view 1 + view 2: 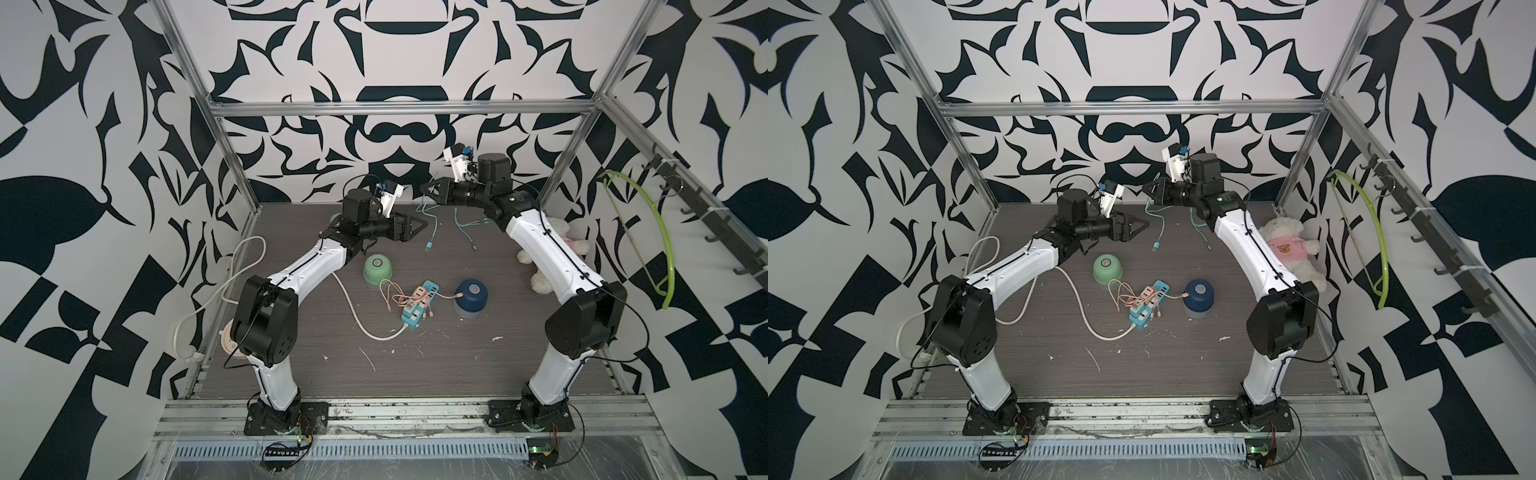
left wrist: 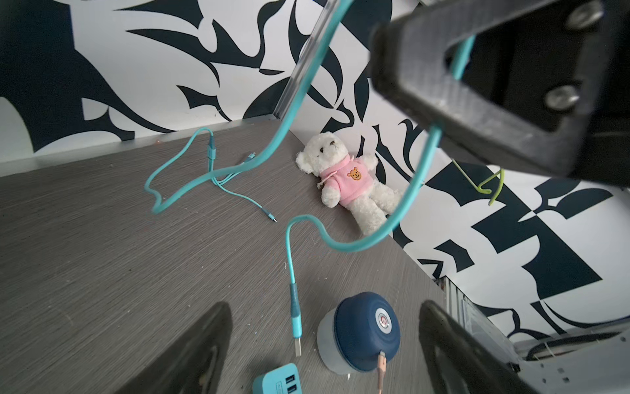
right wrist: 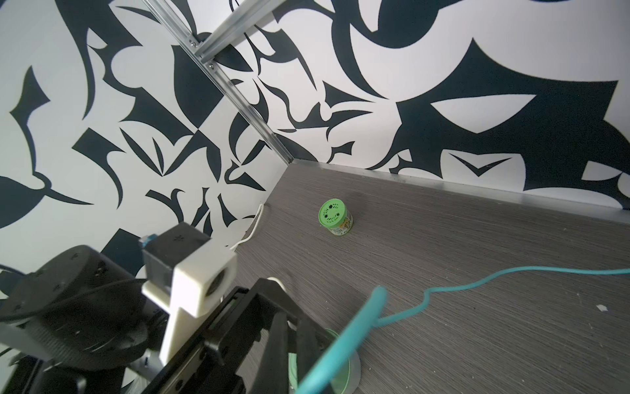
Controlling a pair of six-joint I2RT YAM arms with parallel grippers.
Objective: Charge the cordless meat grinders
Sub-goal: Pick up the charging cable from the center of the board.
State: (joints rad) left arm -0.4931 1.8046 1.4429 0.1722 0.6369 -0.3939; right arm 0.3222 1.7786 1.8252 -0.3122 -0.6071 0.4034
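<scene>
Left claw spread, right claw pinching teal cable; mint grinder, navy grinder, domed, silver-buttoned.

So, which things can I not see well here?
- Mint green grinder: charging port too small in both top views; right gripper hides it in the right wrist view.
- Power strip: cut off by left wrist view's edge.
- Small jar: mostly behind left arm in a top view.

Bright, even light, soft faint shadows, wide-angle bending at edges – near jaws and teal cable blurred.
</scene>
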